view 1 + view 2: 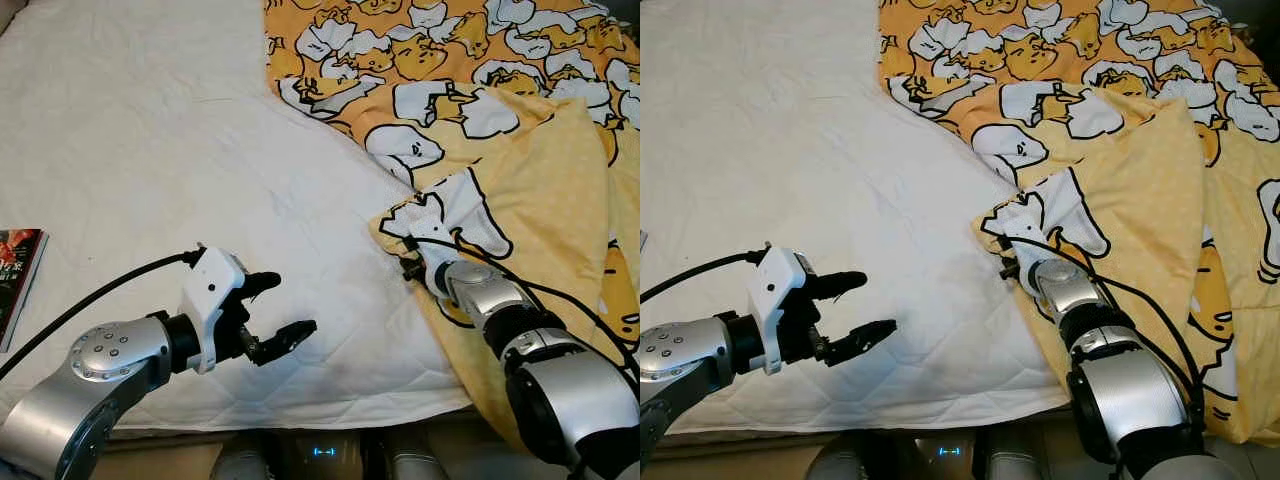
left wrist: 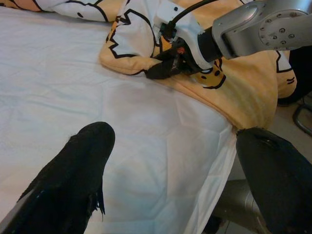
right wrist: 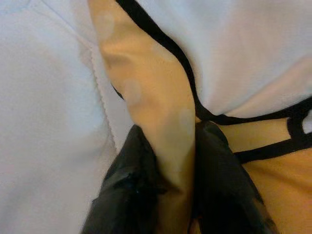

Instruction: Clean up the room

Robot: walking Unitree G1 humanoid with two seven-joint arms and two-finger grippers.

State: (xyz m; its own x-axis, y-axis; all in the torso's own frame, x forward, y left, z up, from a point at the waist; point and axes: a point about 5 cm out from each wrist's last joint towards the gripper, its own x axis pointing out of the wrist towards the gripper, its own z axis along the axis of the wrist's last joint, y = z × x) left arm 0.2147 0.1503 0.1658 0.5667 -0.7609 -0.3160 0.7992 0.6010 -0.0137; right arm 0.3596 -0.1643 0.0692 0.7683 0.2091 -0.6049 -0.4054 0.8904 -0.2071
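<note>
A yellow blanket (image 1: 520, 150) printed with white and yellow cartoon figures covers the right side of the bed, one corner folded back. My right gripper (image 1: 412, 258) is shut on the blanket's lower corner edge; the right wrist view shows both black fingers (image 3: 136, 180) pinching the yellow fabric (image 3: 161, 122). My left gripper (image 1: 275, 315) hovers open over the white quilted mattress cover (image 1: 150, 150) near the bed's front edge, with nothing between its fingers (image 2: 73, 180). The left wrist view looks across at the right gripper (image 2: 168, 66) on the blanket corner (image 2: 131, 44).
A book with a red cover (image 1: 15, 275) lies at the bed's left edge. The front edge of the bed (image 1: 300, 405) runs just below my arms. The blanket hangs over the bed's right front corner (image 2: 253, 102).
</note>
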